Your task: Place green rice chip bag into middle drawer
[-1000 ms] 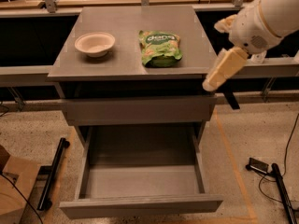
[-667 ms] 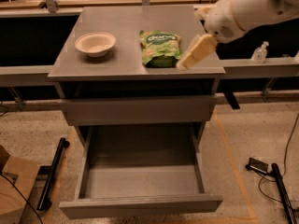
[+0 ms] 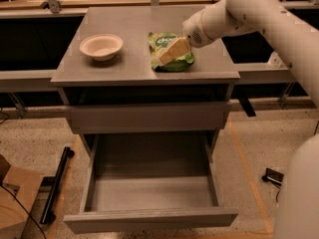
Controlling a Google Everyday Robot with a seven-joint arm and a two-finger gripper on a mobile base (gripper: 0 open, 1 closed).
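The green rice chip bag (image 3: 168, 59) lies flat on the grey cabinet top (image 3: 124, 63), right of centre. My gripper (image 3: 170, 52) reaches in from the upper right and hangs over the middle of the bag, its cream fingers covering part of it. The middle drawer (image 3: 152, 190) is pulled out below the cabinet front, with its grey floor showing and nothing in it.
A cream round bowl (image 3: 101, 46) sits on the cabinet top left of the bag. The top drawer front (image 3: 149, 117) is shut. A cardboard box (image 3: 15, 203) and a black bar (image 3: 56, 183) lie on the floor at left. A small dark object (image 3: 275, 177) lies at right.
My gripper has swung left from beyond the cabinet's right edge to over the green bag. The bag, bowl and drawer have not moved.
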